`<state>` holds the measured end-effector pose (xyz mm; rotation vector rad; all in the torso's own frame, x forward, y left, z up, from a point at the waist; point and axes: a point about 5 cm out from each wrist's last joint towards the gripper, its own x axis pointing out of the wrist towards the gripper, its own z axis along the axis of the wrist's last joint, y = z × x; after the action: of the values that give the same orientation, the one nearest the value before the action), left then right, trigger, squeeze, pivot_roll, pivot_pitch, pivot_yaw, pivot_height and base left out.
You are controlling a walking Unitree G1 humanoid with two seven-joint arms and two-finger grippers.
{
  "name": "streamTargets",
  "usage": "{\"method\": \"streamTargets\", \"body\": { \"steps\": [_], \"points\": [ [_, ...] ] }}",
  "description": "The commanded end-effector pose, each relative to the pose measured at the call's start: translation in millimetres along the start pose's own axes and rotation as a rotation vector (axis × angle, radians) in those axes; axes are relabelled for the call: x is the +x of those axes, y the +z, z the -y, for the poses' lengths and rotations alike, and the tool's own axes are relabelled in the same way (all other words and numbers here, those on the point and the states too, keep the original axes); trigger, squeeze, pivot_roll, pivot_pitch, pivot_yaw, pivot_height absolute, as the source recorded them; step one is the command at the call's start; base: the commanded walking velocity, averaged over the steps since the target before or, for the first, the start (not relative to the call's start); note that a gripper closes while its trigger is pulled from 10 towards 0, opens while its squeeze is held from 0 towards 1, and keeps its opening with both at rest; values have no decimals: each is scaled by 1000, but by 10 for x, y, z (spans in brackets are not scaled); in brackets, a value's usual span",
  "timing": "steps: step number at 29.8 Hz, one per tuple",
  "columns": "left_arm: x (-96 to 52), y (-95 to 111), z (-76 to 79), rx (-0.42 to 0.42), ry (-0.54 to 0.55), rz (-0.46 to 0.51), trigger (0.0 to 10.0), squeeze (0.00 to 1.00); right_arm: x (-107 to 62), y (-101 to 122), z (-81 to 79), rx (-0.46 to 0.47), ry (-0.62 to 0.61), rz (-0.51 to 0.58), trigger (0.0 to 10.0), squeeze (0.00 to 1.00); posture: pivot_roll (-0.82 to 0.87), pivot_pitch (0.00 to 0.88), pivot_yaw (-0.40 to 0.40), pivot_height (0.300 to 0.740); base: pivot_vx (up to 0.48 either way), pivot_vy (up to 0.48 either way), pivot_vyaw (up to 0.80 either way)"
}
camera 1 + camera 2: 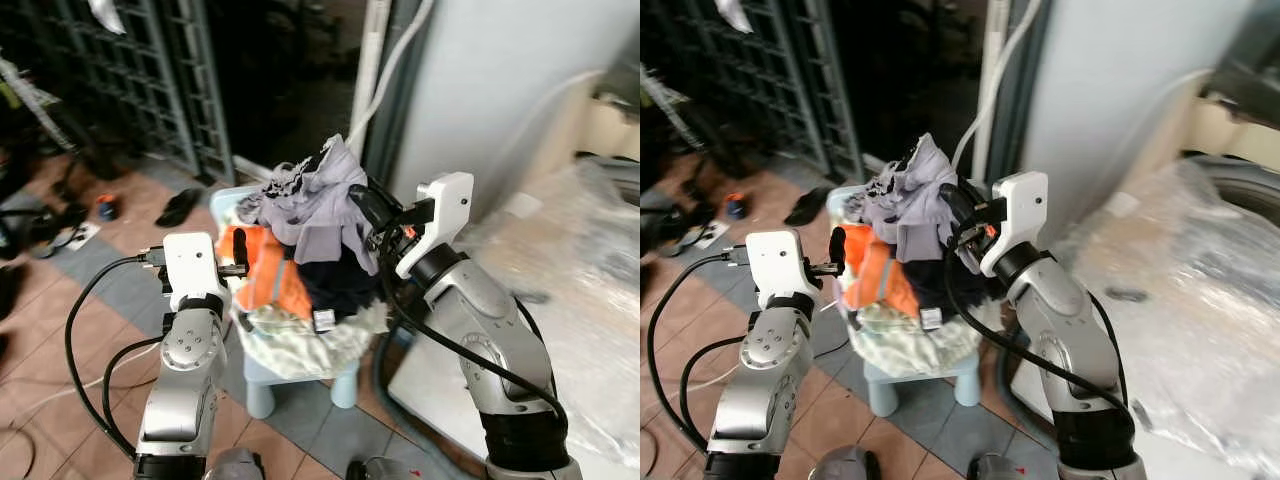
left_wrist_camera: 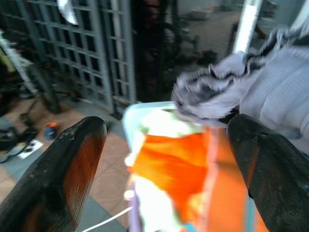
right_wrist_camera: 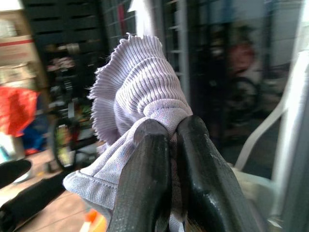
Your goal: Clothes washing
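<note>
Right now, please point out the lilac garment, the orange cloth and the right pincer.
lilac garment (image 3: 140,92), right wrist view, ribbed fold above the fingers
orange cloth (image 1: 280,275), left eye view, middle of its front
right pincer (image 3: 171,140), right wrist view, between the shut fingertips

**Silver arms, white wrists, black cables**

Both arms are built of silver metal segments with rounded joint housings. The left arm (image 1: 185,375) has a round cap dotted with small screw holes, and a black ring below its boxy white wrist block. Black cables loop loosely from that block down its side. The right arm (image 1: 490,345) has the same white wrist housing, a black collar and a black cable along its silver shell. The fingers (image 2: 67,169) are long, matte black and taper to rounded tips.
</note>
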<state>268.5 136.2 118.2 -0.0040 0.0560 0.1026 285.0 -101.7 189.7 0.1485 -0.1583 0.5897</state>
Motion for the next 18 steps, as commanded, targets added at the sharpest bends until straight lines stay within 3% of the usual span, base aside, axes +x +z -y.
{"method": "streamTargets", "body": {
  "steps": [1,18],
  "points": [
    [7,1,38,13,-15,5,10000,0,10,65,85,-25,-43,29,10000,0,-20,0,23,740,0,-296,-800],
    [38,5,39,11,-14,11,10000,0,110,184,312,-124,-205,81,10000,0,-26,0,26,740,0,-276,-800]
  ]
}}
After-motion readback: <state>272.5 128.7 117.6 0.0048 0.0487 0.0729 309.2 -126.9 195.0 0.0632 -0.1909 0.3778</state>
